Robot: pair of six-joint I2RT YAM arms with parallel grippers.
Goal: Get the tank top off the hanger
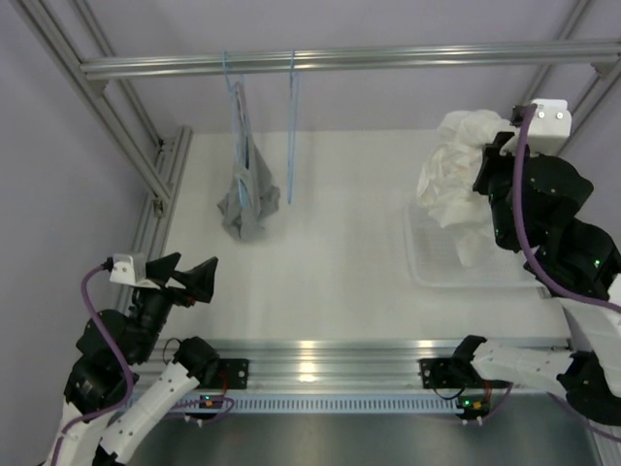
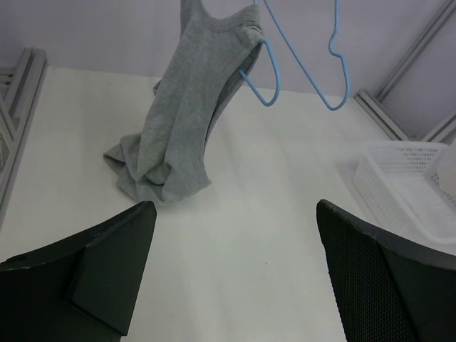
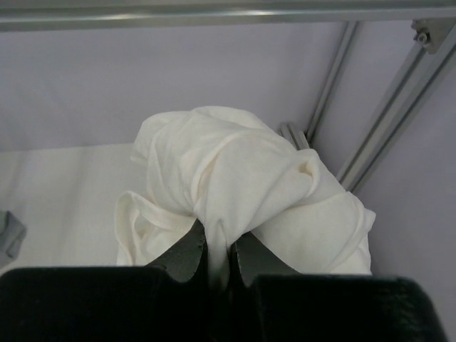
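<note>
The white tank top [image 1: 451, 170] hangs bunched from my right gripper [image 1: 485, 165], above the white basket at the right. In the right wrist view the gripper [image 3: 219, 246] is shut on a fold of the tank top [image 3: 235, 178]. The bare light blue hanger [image 1: 291, 126] hangs from the rail at the back; it also shows in the left wrist view [image 2: 335, 68]. My left gripper [image 1: 189, 277] is open and empty near the front left; in the left wrist view [image 2: 235, 271] only table shows between its fingers.
A second blue hanger [image 1: 235, 107] carries a grey garment [image 1: 243, 199] that droops onto the table [image 1: 330, 252]. A white mesh basket [image 1: 432, 262] sits at the right. An aluminium rail [image 1: 388, 58] spans the back; frame posts stand at the left and right.
</note>
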